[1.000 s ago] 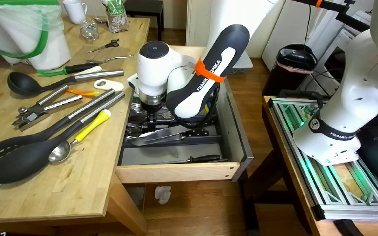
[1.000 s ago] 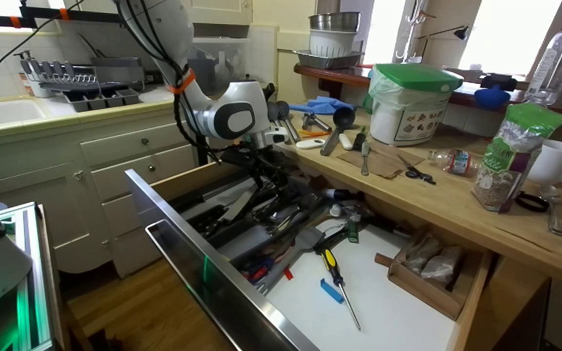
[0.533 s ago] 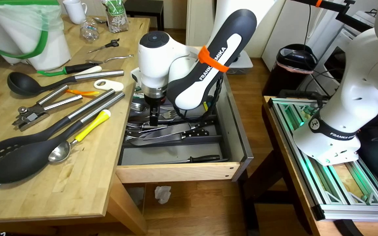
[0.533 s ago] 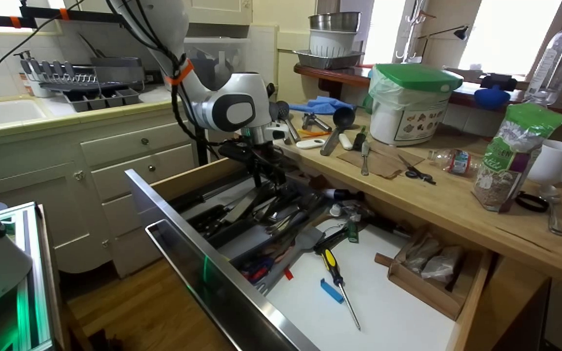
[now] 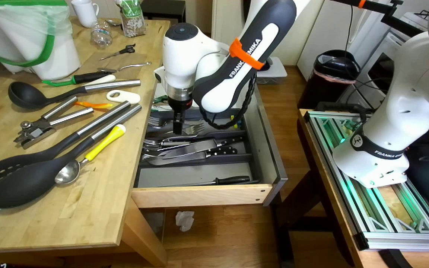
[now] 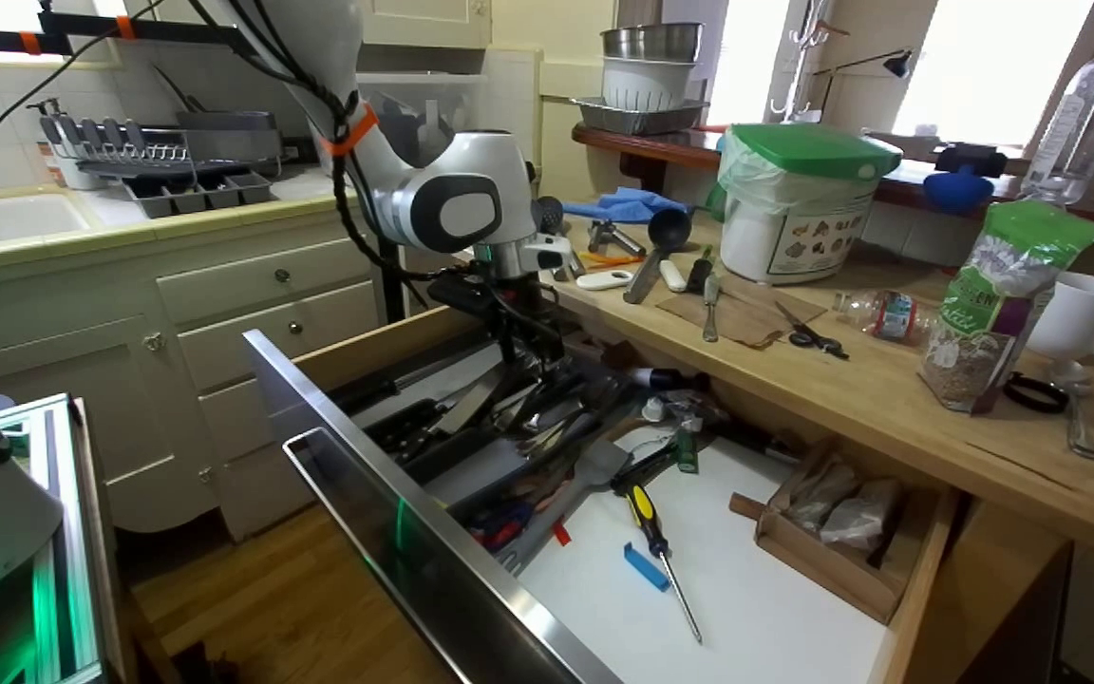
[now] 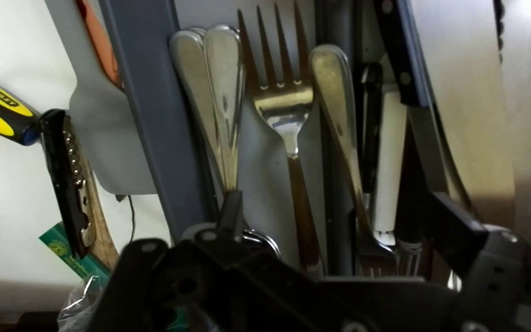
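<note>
Wide open, holding nothing

In an exterior view, my hand [image 5: 178, 128] hangs above the drawer [image 5: 207, 197]. In an exterior view, too, a screwdriver [image 6: 647, 518] lies inside that drawer. In the wrist view, my fingers [image 7: 232, 214] stand wide apart, empty; a fork [image 7: 286, 103] shows below, between them, in the drawer. I judge this the lining-up stage: the next move calls for centring before any lowering, clear of the knives [image 7: 468, 106] in the drawer.
</note>
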